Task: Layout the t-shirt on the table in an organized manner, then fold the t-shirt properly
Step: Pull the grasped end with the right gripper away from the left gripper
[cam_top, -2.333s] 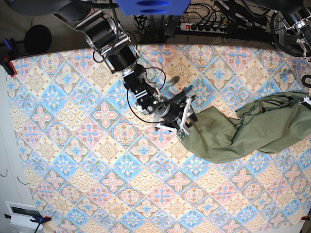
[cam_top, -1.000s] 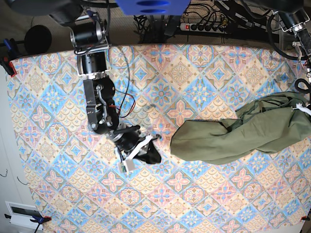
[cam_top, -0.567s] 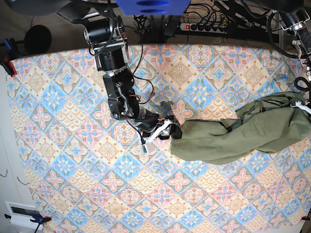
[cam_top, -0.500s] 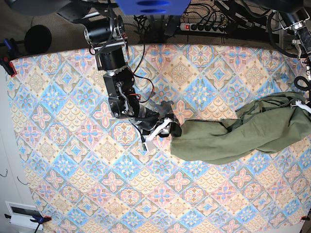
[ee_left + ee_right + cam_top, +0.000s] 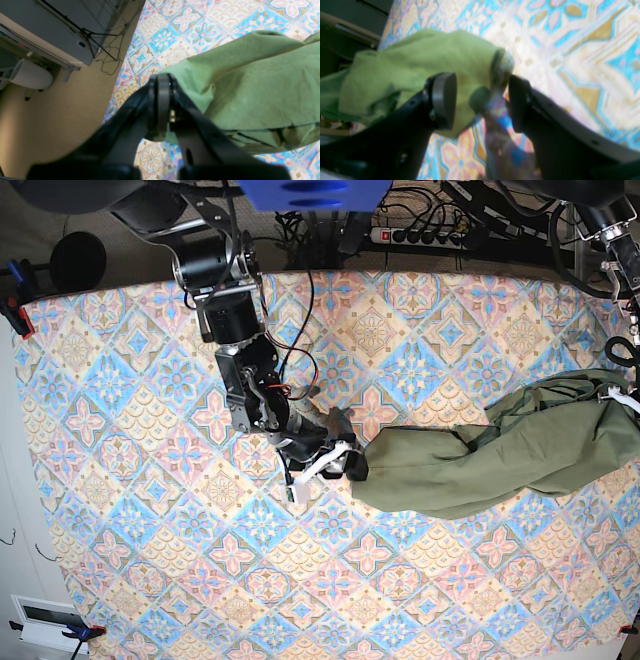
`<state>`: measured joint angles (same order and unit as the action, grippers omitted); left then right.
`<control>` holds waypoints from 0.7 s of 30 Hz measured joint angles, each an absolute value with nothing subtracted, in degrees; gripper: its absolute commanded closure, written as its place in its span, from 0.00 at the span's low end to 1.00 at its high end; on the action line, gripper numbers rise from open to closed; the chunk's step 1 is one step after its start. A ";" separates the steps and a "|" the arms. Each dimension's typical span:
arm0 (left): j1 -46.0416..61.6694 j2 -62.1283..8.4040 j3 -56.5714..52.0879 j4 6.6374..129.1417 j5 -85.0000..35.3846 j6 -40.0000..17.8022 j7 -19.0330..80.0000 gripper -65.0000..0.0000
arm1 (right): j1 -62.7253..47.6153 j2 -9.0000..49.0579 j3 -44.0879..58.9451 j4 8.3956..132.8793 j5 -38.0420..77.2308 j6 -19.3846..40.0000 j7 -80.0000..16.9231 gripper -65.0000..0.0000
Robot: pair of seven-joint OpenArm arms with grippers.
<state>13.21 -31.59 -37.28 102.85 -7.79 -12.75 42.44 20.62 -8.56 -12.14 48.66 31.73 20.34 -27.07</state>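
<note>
Compared with half a second ago, your right gripper [image 5: 345,462] has hardly shifted: it sits near the middle of the table [image 5: 150,510], right at the free end of the t-shirt [image 5: 480,455], and the cloth there has barely moved. The garment lies as a bunched, twisted band from the middle of the worktop out to its right edge, where the far end is lifted at your left gripper [image 5: 628,395]. The base view shows that whole layout and the right gripper's jaws. The right wrist view shows them closer: the right gripper [image 5: 480,100] is spread wide, its fingers [image 5: 443,98] straddling the shirt's corner [image 5: 420,70] with nothing clamped, the hem resting between them on the patterned cloth [image 5: 582,50]. The left wrist view shows the left gripper [image 5: 160,100] pressed together on a fold of the green fabric [image 5: 250,87], near the table's edge [image 5: 140,57] with the floor [image 5: 62,112] beyond.
</note>
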 measured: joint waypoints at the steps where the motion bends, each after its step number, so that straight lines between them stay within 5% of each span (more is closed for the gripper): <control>1: 13.19 -31.59 -37.26 102.85 -7.79 -12.78 42.41 1.00 | 20.62 -8.56 -12.14 48.47 31.66 20.32 -27.62 0.50; 21: 13.21 -31.57 -37.36 102.85 -7.77 -12.73 42.63 1.00 | 23.51 -8.40 -22.31 39.16 32.53 20.78 -16.58 0.50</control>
<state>13.21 -31.57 -37.36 102.85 -7.77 -12.73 42.63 23.51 -8.40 -22.31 39.16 32.53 20.78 -16.58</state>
